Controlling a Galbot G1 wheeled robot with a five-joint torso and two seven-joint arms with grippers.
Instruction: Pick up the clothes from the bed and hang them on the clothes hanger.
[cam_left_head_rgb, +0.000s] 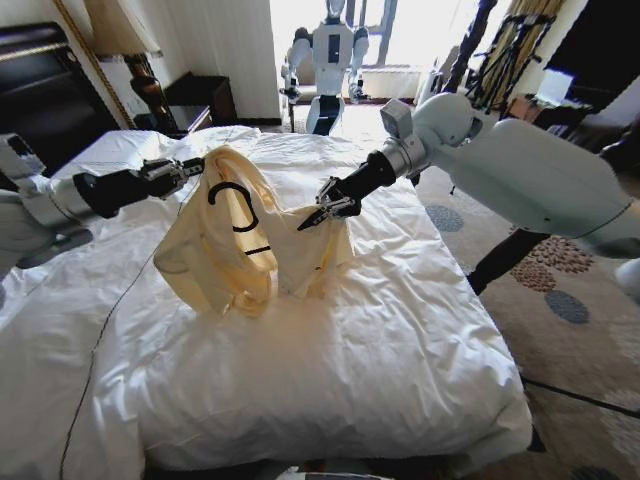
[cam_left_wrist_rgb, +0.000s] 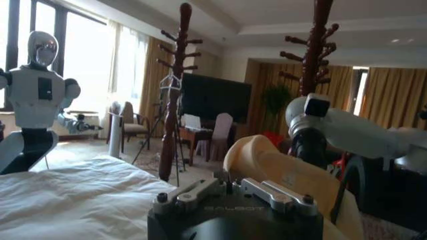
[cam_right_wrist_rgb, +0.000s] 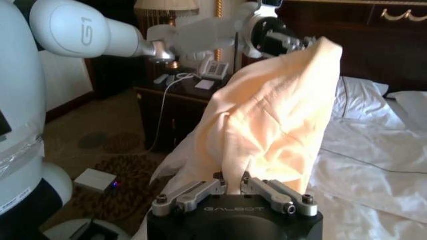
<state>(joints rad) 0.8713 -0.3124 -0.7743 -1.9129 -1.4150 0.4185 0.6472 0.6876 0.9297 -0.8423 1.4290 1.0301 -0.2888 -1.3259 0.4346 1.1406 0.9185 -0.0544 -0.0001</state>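
Both grippers' fingers (cam_right_wrist_rgb: 230, 186) pinch the yellow shirt (cam_left_head_rgb: 235, 245) above the bed (cam_left_head_rgb: 400, 330).

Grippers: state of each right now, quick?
Left end effector: shut on the yellow shirt, holding its top edge up above the bed.
Right end effector: shut on the shirt's other side, lower down.

My arms are glossy white shells marked "G1", ending in black wrists and silver-fingered black right end effector (cam_left_head_rgb: 322, 212) stamped "GALBOT".
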